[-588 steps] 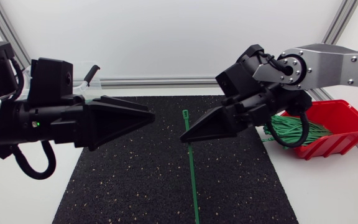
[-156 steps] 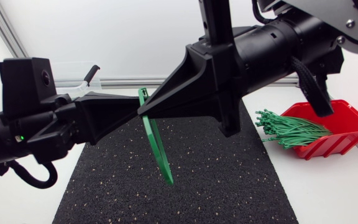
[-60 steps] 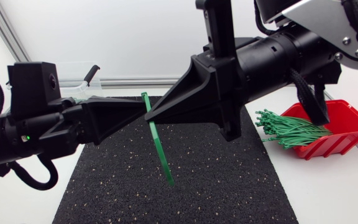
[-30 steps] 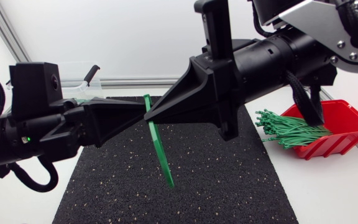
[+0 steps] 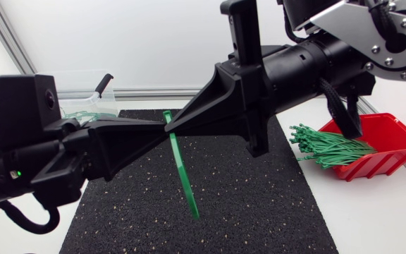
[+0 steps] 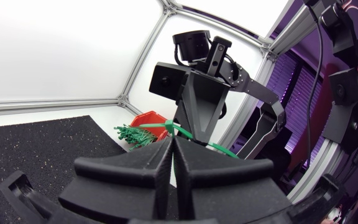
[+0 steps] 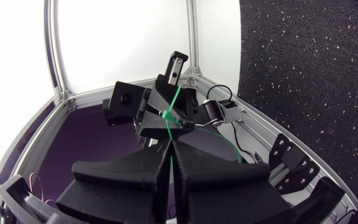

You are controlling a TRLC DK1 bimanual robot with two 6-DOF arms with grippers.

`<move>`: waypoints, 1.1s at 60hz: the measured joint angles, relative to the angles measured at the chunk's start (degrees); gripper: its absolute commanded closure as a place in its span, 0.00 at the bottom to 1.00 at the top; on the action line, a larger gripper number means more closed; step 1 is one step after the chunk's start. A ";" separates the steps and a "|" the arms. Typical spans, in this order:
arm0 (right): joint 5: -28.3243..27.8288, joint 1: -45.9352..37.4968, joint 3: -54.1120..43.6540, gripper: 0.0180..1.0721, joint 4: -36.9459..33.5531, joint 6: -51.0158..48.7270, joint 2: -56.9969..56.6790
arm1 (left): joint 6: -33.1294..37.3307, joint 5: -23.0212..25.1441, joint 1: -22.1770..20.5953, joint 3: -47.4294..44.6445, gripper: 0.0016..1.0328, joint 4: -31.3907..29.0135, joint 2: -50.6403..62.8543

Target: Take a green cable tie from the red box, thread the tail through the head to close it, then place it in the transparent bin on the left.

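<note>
Over the black mat (image 5: 259,204), left tool (image 5: 161,128) and right tool (image 5: 170,126) both pinch the cable tie (image 5: 184,176) tight, seemingly steadying it for threading.

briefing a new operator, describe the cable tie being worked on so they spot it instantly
Start at the black mat mid-table, where the left end effector and right end effector meet tip to tip. The cable tie hangs there, a lone green strip slanting down, unlike the bundle in the red box.
</note>
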 measured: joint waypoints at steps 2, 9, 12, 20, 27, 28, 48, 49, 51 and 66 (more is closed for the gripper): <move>-0.11 -0.07 0.00 0.95 0.02 0.00 0.04 | 0.15 -0.50 -0.42 0.00 0.97 -0.35 -0.09; -0.26 -0.28 0.35 0.95 0.42 0.02 0.13 | 0.83 -1.14 -1.49 0.00 0.97 -1.20 -0.68; -0.42 -0.44 0.72 0.95 0.44 0.02 0.28 | 0.85 -1.29 -1.68 0.00 0.97 -1.18 -0.74; -0.92 -0.44 0.72 0.69 1.07 0.00 0.59 | 1.03 -1.46 -1.73 0.00 0.97 -1.20 -0.92; -0.50 -0.72 0.20 0.61 1.57 -0.02 -0.35 | 2.43 0.13 0.00 0.00 0.97 -1.20 -1.22; -0.48 -0.79 0.17 0.61 1.57 -0.02 -0.57 | 2.54 0.35 0.24 0.00 0.97 -1.18 -1.22; -1.44 -5.31 -0.46 0.62 2.01 -1.14 -0.33 | 9.75 0.98 2.19 -0.07 0.97 -0.09 -1.05; -1.44 -5.31 -0.46 0.62 2.19 -1.16 0.11 | 9.94 1.01 2.05 -0.11 0.97 -0.02 -1.05; -1.44 -5.31 -0.46 0.62 2.58 -1.31 1.11 | 10.51 1.01 1.75 -0.31 0.97 0.22 -0.96; -1.46 -4.11 1.05 0.66 2.62 -1.31 5.09 | 13.09 0.98 0.74 -1.20 0.97 0.31 -0.13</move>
